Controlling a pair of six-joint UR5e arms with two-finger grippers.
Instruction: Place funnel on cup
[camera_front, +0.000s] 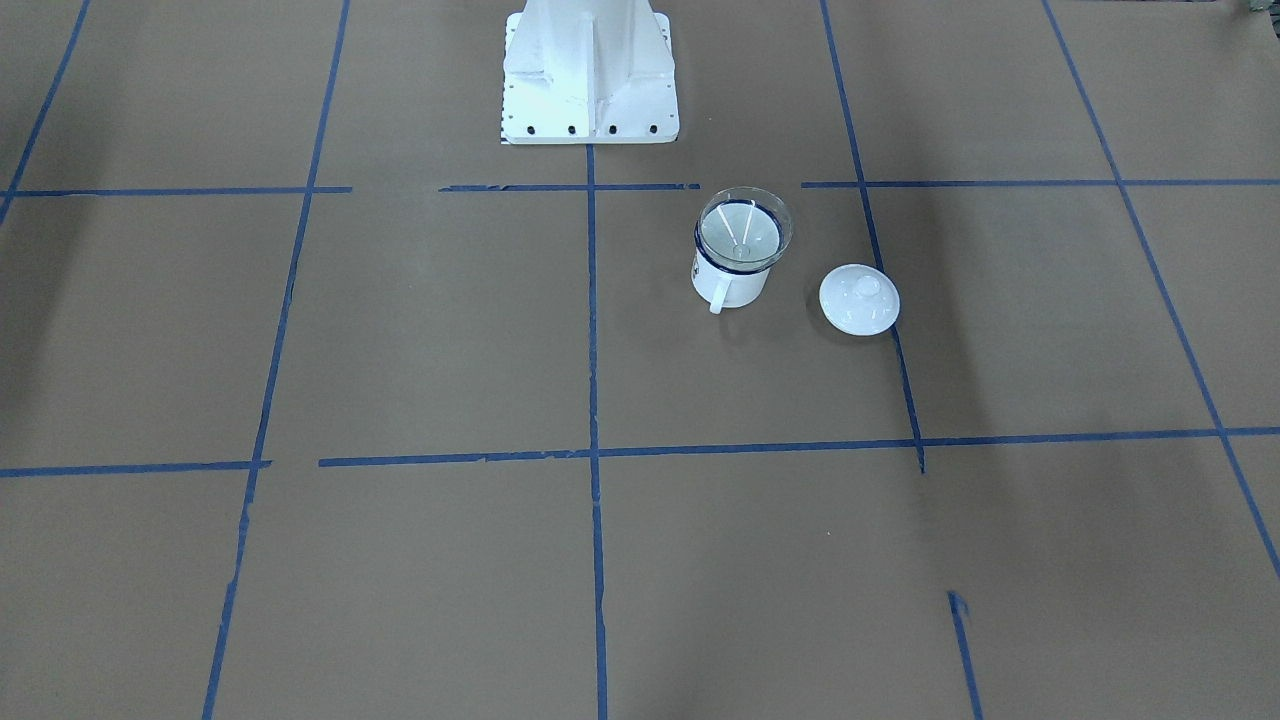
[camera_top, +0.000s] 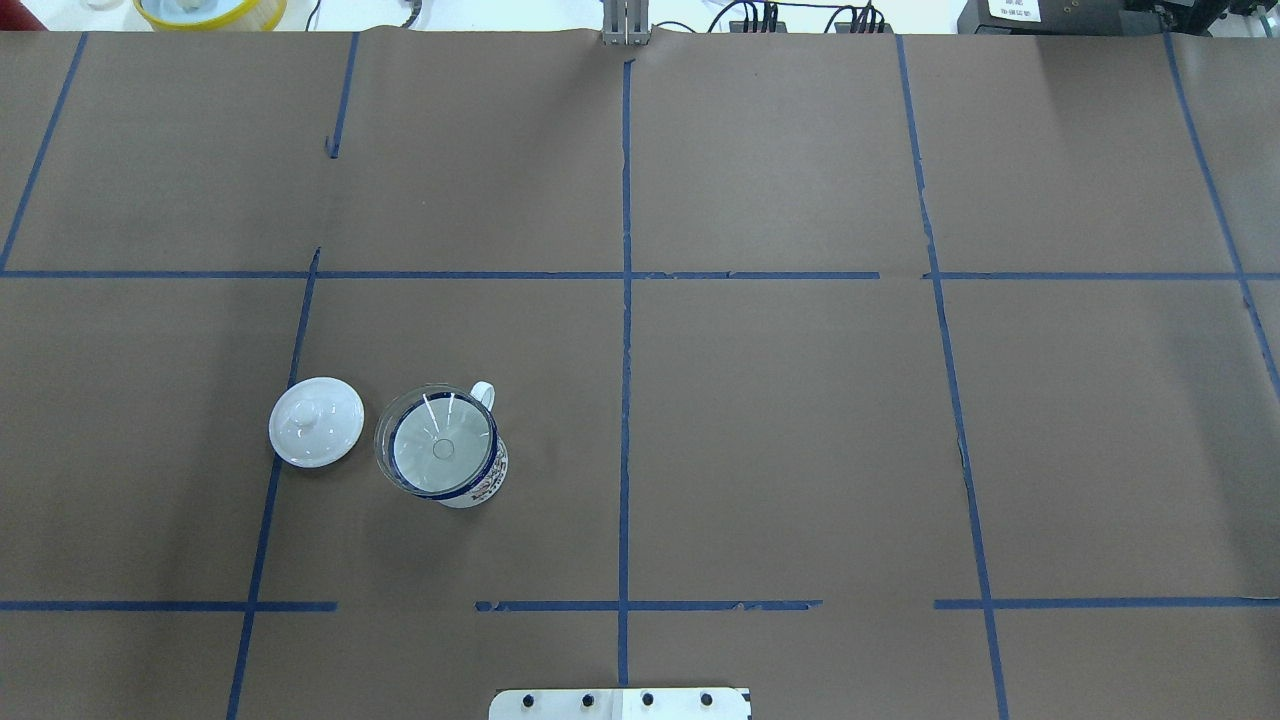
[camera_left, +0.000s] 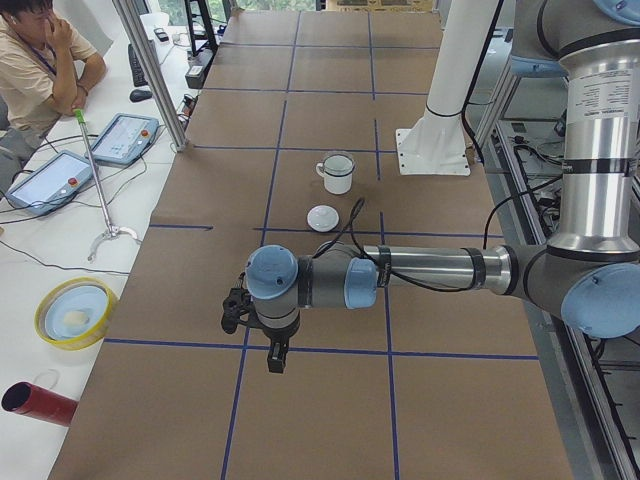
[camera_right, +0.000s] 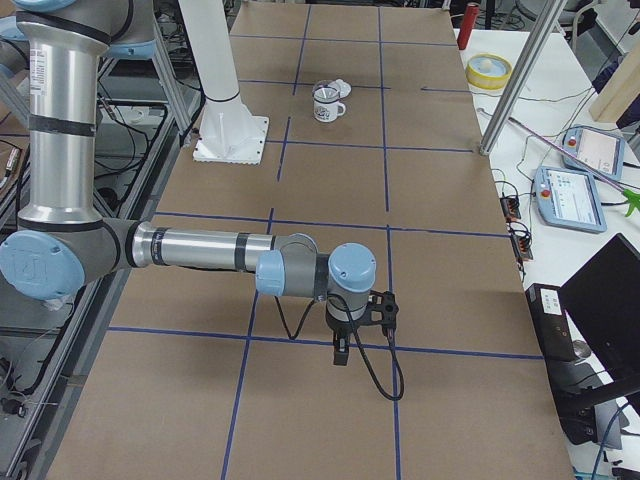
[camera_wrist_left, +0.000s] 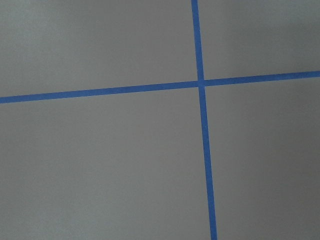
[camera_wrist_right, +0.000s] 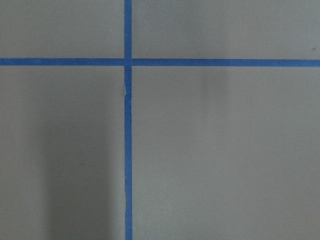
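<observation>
At the near end of the bench in the left side view, the left arm reaches out low over the brown paper. The left fingers point down above a blue tape line with nothing close to them. From this view I cannot tell whether they are spread or closed. The right side view shows much the same at the other end. The right fingers hang over a tape line, well apart from the task's things, and their width cannot be told either. Both wrist cameras show only bare paper and tape crossings, with no object in them.

Farther along, on the robot's left half, a white lid lies knob up. It is just beside the cup and does not touch it. The cup stands upright not far from the robot's base, its handle turned away from the robot. The funnel sits in the cup's mouth with its wide clear rim resting over the dark blue rim and its spout pointing down inside. From the front it looks about level.

As I judge it, the placing is done. The funnel is seated with both arms clear of it, and no step appears to be left.
</observation>
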